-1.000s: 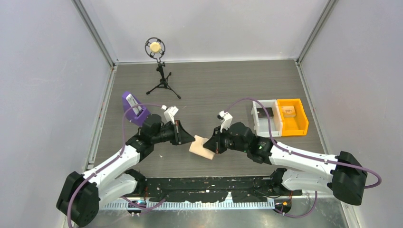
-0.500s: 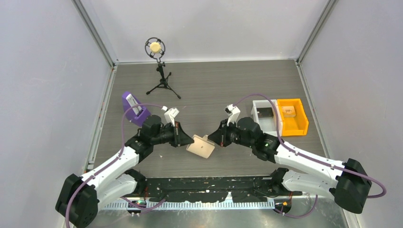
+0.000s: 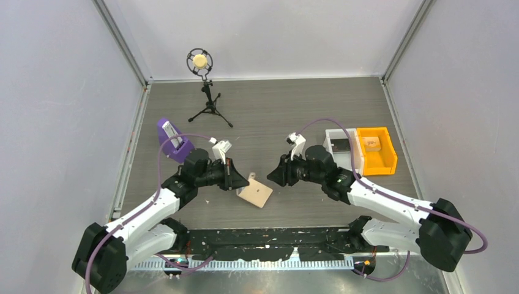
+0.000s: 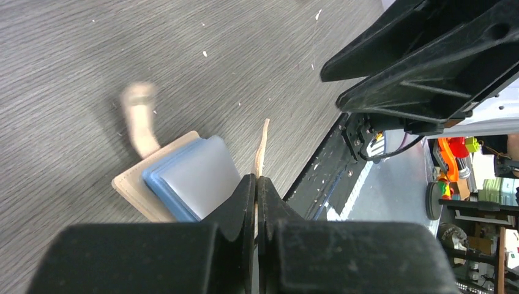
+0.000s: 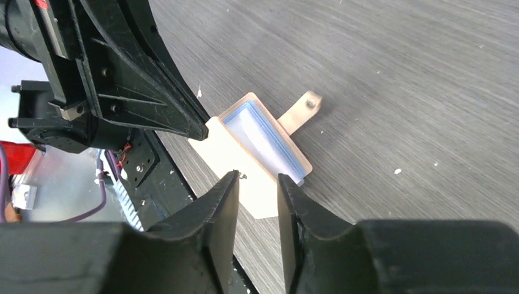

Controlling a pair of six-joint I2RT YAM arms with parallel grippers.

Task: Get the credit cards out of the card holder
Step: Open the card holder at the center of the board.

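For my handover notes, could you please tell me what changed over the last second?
The right gripper let go of the card holder and backed off, jaws open. The left gripper kept pinching its cover flap. The purple stand and microphone stayed put.

We can't make out any readable text here. No lettering, brand or number shows on the card holder (image 3: 256, 194) - and anything printed over in the orange bin (image 3: 380, 162), off to the card holder's right, is too small for us to tell.
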